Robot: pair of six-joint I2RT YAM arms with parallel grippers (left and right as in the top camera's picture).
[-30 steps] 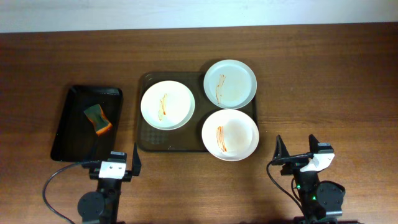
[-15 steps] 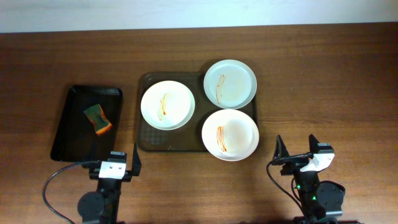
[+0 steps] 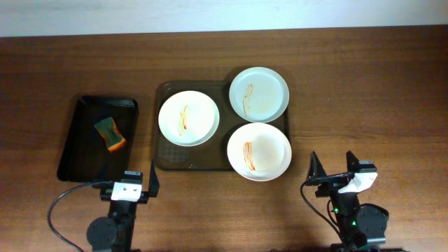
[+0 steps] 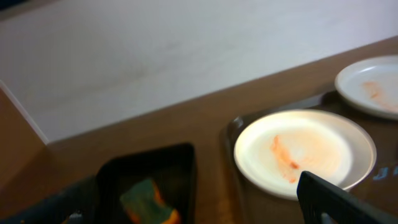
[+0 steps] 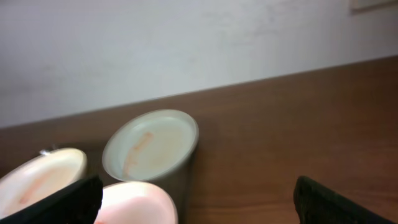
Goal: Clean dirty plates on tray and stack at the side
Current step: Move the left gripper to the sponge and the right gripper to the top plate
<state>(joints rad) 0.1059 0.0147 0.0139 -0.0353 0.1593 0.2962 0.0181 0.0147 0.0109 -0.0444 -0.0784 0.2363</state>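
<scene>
Three white plates lie on the brown tray (image 3: 170,155). The left plate (image 3: 188,117) has an orange streak. The back right plate (image 3: 259,94) is faintly bluish with a streak. The front right plate (image 3: 259,150) overhangs the tray's right rim and has a red streak. My left gripper (image 3: 129,180) is open and empty at the table's front, left of the tray. My right gripper (image 3: 332,171) is open and empty at the front right. The left plate also shows in the left wrist view (image 4: 305,151). The bluish plate shows in the right wrist view (image 5: 150,144).
A glossy black tray (image 3: 82,150) stands left of the brown tray and holds a green and orange sponge (image 3: 109,134). The sponge also shows in the left wrist view (image 4: 148,200). A white wall runs along the table's far edge.
</scene>
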